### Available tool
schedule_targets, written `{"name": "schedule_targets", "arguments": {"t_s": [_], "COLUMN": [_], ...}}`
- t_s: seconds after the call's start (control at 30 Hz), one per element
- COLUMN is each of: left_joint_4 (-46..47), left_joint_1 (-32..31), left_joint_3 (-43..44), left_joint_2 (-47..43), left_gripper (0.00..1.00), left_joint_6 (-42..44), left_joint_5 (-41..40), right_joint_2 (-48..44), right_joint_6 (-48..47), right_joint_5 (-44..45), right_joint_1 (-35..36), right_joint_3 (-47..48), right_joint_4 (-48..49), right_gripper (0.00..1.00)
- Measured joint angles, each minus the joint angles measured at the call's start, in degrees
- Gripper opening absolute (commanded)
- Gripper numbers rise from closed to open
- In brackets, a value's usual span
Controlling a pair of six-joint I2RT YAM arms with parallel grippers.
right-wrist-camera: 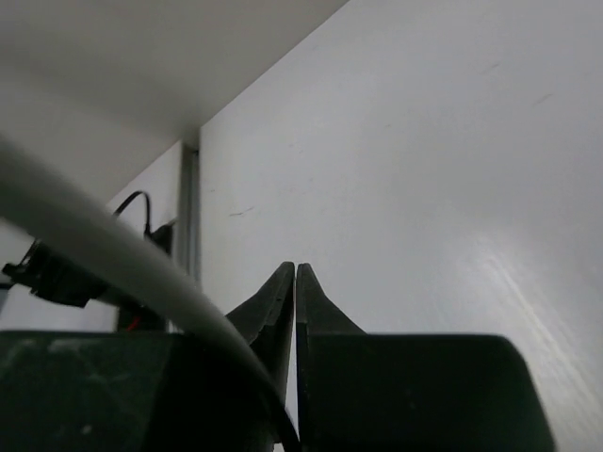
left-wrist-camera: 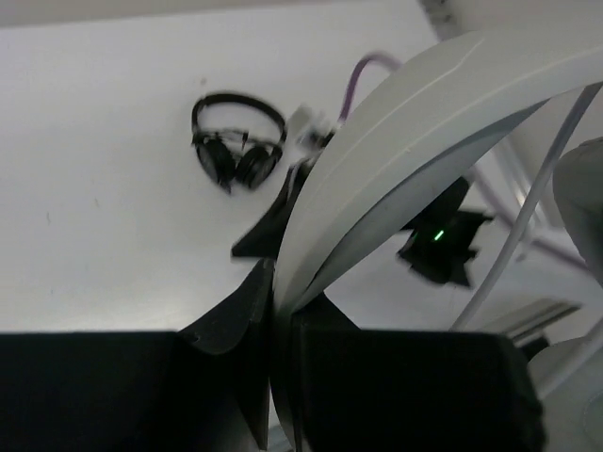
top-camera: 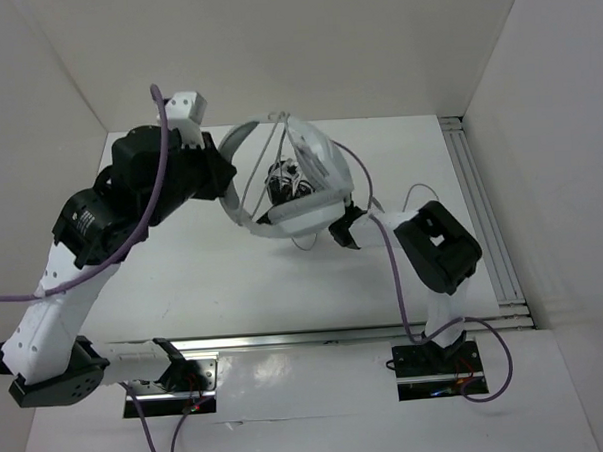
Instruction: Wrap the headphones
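Note:
The white and light-grey headphones (top-camera: 310, 181) hang in the air over the table's middle. My left gripper (top-camera: 224, 164) is shut on the wide headband (left-wrist-camera: 424, 122), and the jaws pinch its edge in the left wrist view (left-wrist-camera: 281, 282). The thin grey cable (top-camera: 356, 174) runs in loose loops around the headphones and also shows in the left wrist view (left-wrist-camera: 528, 217). My right gripper (top-camera: 346, 229) is shut beneath the lower ear cup, its fingertips just left of it. In the right wrist view (right-wrist-camera: 296, 268) its jaws are closed with nothing showing between them. A blurred grey strand (right-wrist-camera: 113, 254) crosses close beside them.
Small black headphones (left-wrist-camera: 237, 141) lie on the white table (top-camera: 204, 280) under the raised white ones. White walls (top-camera: 64, 56) close in the back and sides. A metal rail (top-camera: 486, 218) runs along the right edge, another (top-camera: 316, 337) along the near edge.

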Motion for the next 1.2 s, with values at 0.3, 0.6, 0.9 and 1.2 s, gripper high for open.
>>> {"name": "schedule_targets", "arguments": {"t_s": [0.3,0.6,0.9,1.2], "left_joint_4": [2.1,1.8,-2.9,-10.1], "left_joint_1": [0.0,10.9,22.9,28.0], "left_joint_3": [29.4,27.7,16.6,13.2], "left_joint_2": [17.6,24.2,31.1,33.2], "left_gripper": [0.0,0.0,0.0,0.0], "left_joint_6": [-1.5,-0.2,-2.1,-8.3], "left_joint_5": [-12.6,-16.2,-19.5,-12.4], "right_joint_2": [12.0,8.8,-17.6,-14.5], "right_joint_6": [28.4,28.3,3.9,-10.8], "right_joint_5": [-8.6,-8.2,3.4,11.7], "right_joint_1": [7.7,15.4,25.8,30.7], "right_joint_3": [-2.8,-13.4,-7.0,6.1], "right_joint_4": [25.0,27.2,-1.4,-37.0], "right_gripper": [0.1,0.0,0.0,0.0]}}
